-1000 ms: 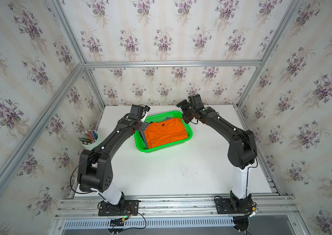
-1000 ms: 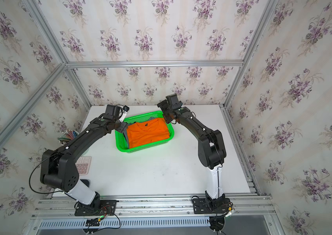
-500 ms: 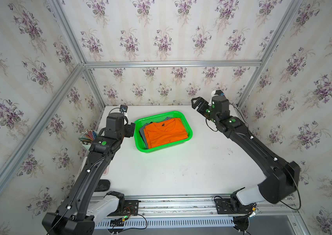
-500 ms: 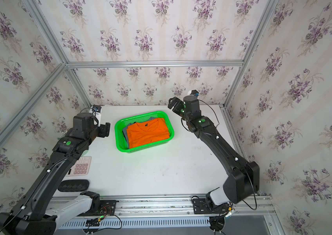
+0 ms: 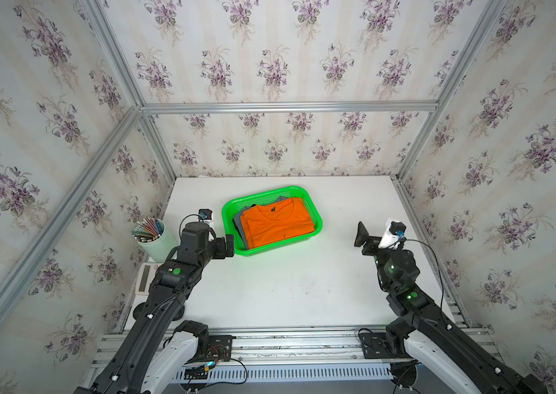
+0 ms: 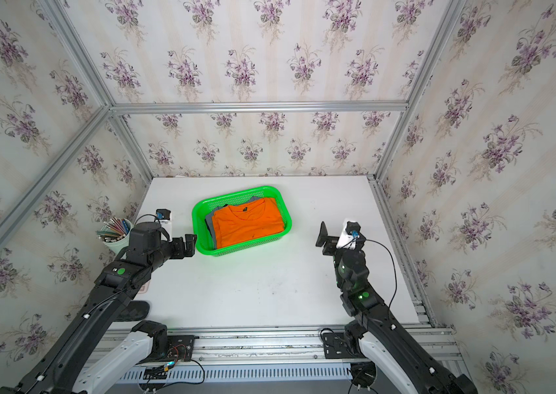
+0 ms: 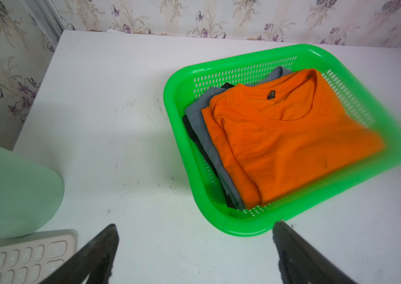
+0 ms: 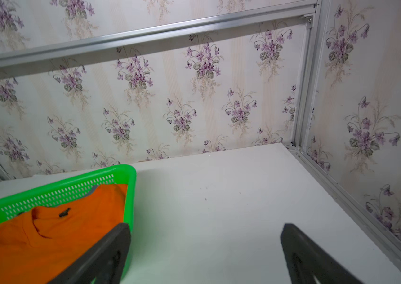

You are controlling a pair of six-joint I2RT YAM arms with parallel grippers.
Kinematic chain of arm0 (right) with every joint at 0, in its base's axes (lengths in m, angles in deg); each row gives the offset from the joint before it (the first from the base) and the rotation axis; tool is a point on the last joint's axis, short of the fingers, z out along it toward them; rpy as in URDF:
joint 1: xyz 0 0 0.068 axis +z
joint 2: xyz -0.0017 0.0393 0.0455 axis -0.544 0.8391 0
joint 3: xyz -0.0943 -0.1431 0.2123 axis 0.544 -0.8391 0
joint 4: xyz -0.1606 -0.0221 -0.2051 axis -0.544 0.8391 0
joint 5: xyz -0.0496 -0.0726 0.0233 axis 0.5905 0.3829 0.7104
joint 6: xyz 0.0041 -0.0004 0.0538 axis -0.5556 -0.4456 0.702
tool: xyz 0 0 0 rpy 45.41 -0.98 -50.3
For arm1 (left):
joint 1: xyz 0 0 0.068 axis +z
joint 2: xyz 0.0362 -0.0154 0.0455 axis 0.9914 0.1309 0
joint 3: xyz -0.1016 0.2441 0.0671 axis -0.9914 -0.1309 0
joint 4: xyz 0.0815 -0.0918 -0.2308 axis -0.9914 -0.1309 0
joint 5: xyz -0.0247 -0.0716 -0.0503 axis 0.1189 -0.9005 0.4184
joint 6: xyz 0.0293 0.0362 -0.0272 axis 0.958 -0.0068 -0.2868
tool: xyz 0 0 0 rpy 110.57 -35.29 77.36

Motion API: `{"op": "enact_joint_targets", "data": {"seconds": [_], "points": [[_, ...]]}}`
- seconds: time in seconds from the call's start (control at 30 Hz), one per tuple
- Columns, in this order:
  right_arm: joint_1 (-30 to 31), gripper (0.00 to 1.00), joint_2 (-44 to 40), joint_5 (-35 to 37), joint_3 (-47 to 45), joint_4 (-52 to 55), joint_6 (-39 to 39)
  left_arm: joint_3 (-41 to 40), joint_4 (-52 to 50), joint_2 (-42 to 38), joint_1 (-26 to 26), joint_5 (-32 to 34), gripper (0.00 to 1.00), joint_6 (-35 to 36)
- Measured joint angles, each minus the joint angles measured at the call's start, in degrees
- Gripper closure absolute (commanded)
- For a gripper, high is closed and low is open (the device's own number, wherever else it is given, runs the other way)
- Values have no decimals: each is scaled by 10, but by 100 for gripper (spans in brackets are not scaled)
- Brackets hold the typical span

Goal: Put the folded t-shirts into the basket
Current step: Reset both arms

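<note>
The green basket point(image 5: 280, 248) point(image 6: 246, 248) stands at the back middle of the white table. The folded t-shirts lie stacked inside it: the orange one point(image 5: 278, 223) point(image 6: 249, 223) point(image 7: 293, 137) point(image 8: 47, 236) on top, the grey-blue one point(image 5: 241, 218) point(image 7: 199, 115) under it, and only an edge of the black one point(image 7: 189, 130) showing. My left gripper point(image 5: 225, 245) point(image 6: 188, 244) point(image 7: 195, 223) hangs open and empty just off the basket's left front corner. My right gripper point(image 5: 367, 238) point(image 6: 324, 237) point(image 8: 204, 225) is open and empty, well to the right of the basket.
A pale cup of pencils point(image 5: 154, 238) point(image 6: 116, 235) point(image 7: 10, 191) stands at the table's left edge beside my left arm. A calculator point(image 5: 143, 278) point(image 7: 22, 255) lies just in front of the cup. Aluminium frame rails and papered walls close the back and both sides.
Both arms have pulled back from the basket towards the front, the left one to its left side, the right one far out to the right. The left jaws have spread wider.
</note>
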State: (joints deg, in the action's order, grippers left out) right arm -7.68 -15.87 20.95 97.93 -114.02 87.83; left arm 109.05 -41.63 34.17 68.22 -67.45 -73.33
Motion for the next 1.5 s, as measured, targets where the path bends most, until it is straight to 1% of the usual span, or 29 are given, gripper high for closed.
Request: {"op": "enact_joint_targets", "data": {"seconds": [0.07, 0.17, 0.37, 0.47, 0.57, 0.63, 0.73, 0.8, 0.83, 0.93, 1.0, 1.1, 1.23, 1.3, 1.4, 1.5], "points": [[-6, 0, 5, 15, -36, -34, -17, -13, 27, 7, 0, 30, 1, -15], [-32, 0, 71, 29, -60, -99, -20, -37, 93, 22, 0, 75, 1, -19], [-83, 0, 292, 22, -70, -239, -22, -90, 222, 73, 0, 139, 1, 4], [-103, 0, 377, -11, -40, -303, -46, -99, 273, 90, 0, 162, 1, 39], [-121, 0, 433, -63, -23, -375, -82, -109, 318, 99, 0, 186, 1, 80], [-153, 0, 455, -91, -28, -407, -82, -114, 337, 103, 1, 205, 1, 104], [-223, 0, 500, -162, -40, -471, -59, -115, 352, 103, 9, 216, 1, 122], [-242, 0, 502, -200, -28, -454, -47, -116, 363, 106, 18, 214, 1, 127], [-244, 0, 506, -220, -20, -470, -46, -117, 368, 109, 23, 212, 1, 128], [-248, 0, 505, -270, -9, -472, -45, -115, 372, 125, 43, 181, 1, 128], [-249, 0, 506, -287, -10, -468, -45, -107, 376, 142, 47, 161, 1, 127], [-249, 0, 506, -294, -2, -459, -43, -112, 429, 183, 46, 126, 1, 133], [-249, 0, 506, -293, 0, -455, -35, -127, 491, 233, 50, 104, 1, 148], [-247, 0, 506, -294, 0, -456, -35, -142, 534, 250, 57, 85, 1, 148], [-246, 0, 506, -299, -1, -456, -35, -150, 559, 264, 70, 60, 1, 152], [-246, 0, 506, -303, -1, -456, -35, -158, 613, 276, 91, 30, 1, 159]]}}
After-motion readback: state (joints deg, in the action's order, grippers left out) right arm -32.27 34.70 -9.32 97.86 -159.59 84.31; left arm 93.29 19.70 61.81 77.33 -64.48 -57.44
